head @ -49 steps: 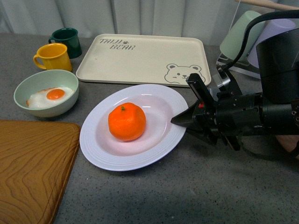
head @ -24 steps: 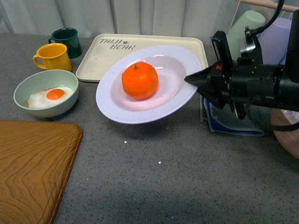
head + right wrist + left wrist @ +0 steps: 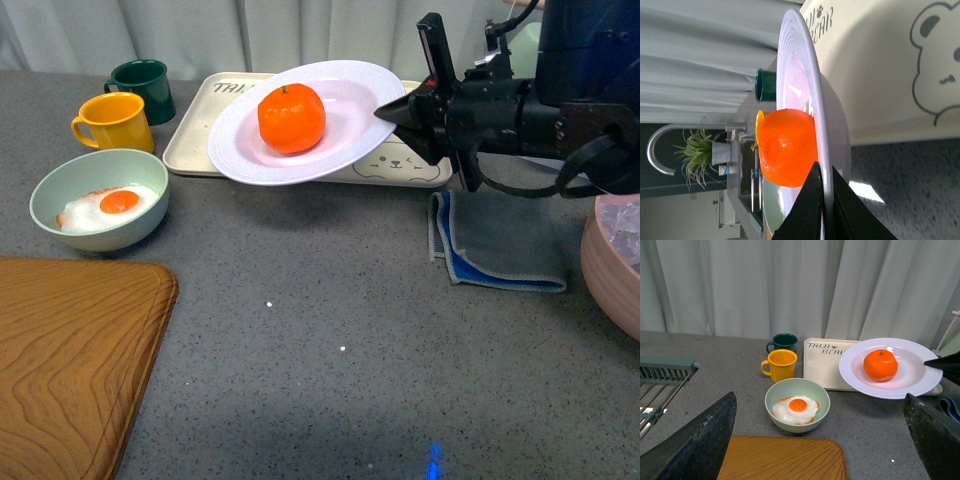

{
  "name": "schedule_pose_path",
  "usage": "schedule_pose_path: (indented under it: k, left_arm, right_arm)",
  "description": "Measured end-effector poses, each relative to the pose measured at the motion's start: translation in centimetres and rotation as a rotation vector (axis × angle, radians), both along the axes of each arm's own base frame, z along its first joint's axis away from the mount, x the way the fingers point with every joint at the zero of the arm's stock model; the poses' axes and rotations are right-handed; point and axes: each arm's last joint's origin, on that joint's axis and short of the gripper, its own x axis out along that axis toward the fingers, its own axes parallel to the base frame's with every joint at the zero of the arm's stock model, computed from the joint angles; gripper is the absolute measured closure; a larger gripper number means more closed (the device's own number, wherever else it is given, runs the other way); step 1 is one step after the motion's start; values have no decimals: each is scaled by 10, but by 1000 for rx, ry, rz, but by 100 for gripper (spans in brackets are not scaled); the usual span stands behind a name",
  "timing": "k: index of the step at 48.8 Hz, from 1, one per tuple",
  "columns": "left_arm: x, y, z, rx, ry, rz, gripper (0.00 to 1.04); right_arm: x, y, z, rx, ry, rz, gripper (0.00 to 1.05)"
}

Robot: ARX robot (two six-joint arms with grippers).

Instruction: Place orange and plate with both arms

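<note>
- Item: large round white plate (image 3: 235, 145) with a ridged rim, held clear of the grey speckled desk (image 3: 330, 300). It is positioned over the near edge of the beige rectangular bear-printed tray (image 3: 190, 150), which lies along the desk's far edge.
- Contents: fist-sized bright orange (image 3: 291, 118) with dimpled skin, seated in the plate's well and touching it. It is set slightly off-centre, on the side away from the gripped rim.
- Tool, right: the black right gripper (image 3: 385, 110) is closed narrowly on the plate's right rim. In the right wrist view one finger is seen on each face of the rim.
- Tool, left: the left gripper (image 3: 820, 397) is spread wide with nothing held, and is well apart from the plate.
- Deciding relation: the tray is found only partly beneath the plate, so a move farther back is judged necessary before the descent. The plate is gripped at one rim point only, with the orange's weight beyond that point, so tilting is judged the risk.
</note>
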Motion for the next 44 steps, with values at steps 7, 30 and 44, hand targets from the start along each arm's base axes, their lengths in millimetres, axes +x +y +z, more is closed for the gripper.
schedule_pose_path:
  k: [7, 30, 44]
  left_arm:
    - [0, 0, 0, 0, 0, 0, 7]
    - [0, 0, 0, 0, 0, 0, 7]
    - [0, 0, 0, 0, 0, 0, 7]
  right_arm:
    - [28, 6, -5, 3, 2, -13, 104]
    - [89, 46, -16, -19, 46, 22, 104]
    - [92, 53, -24, -88, 104, 28, 100]
